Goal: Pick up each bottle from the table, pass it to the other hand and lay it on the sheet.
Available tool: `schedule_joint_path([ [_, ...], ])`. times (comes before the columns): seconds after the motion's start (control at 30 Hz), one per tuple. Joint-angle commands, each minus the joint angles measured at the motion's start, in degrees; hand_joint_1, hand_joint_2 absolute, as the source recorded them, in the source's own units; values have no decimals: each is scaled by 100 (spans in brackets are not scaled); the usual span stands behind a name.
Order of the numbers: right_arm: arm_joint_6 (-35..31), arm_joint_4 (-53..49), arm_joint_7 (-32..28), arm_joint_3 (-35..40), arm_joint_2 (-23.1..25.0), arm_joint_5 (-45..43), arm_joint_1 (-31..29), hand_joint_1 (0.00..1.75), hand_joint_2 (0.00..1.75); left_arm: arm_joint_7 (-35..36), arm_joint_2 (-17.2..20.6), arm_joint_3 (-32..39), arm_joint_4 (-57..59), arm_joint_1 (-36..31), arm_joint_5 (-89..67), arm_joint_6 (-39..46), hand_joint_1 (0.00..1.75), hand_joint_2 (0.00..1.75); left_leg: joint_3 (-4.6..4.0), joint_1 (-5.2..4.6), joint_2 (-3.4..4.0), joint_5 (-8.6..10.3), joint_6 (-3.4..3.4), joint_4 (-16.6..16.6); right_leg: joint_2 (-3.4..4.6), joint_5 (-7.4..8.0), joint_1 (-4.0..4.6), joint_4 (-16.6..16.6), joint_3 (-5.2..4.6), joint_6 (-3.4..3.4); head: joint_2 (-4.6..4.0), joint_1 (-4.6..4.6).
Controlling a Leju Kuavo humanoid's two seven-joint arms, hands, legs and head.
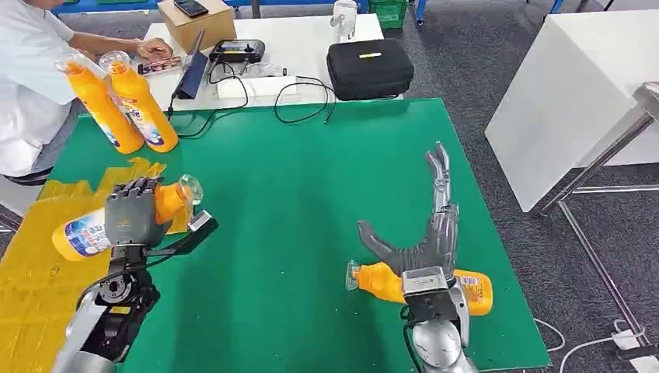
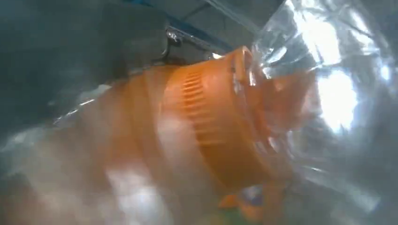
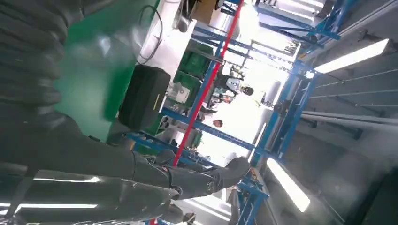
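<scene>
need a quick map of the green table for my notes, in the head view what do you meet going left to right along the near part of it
yellow sheet → left hand holding a bottle above the sheet → bare green table → lying bottle under the right hand, whose fingers are spread.

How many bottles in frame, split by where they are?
Standing on the green table, far left: 2
In the left hand over the yellow sheet: 1
Lying on the green table under the right hand: 1
Total: 4
</scene>
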Motion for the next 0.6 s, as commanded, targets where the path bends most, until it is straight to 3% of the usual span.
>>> schedule_joint_path([
  [0.03,-3,189,-16,87,-197,-42,-244,0,175,76,474,-790,1302,-509,-28,22,175,175,4,2,-3,1,-3,1,-4,-1,2,-2,6,2,0,0],
  [0.33,-3,189,-16,87,-197,-42,-244,0,175,76,474,-790,1302,-509,-28,22,175,175,15,12,-2,-9,-6,10,-4,-6,12,-2,25,3,0,0],
  [0.6,40,389,-75,200,-228,-87,-297,0,175,-385,445,-481,2374,-639,183,16,175,175,11,6,4,-3,-4,-1,4,0,6,-6,16,2,0,0],
])
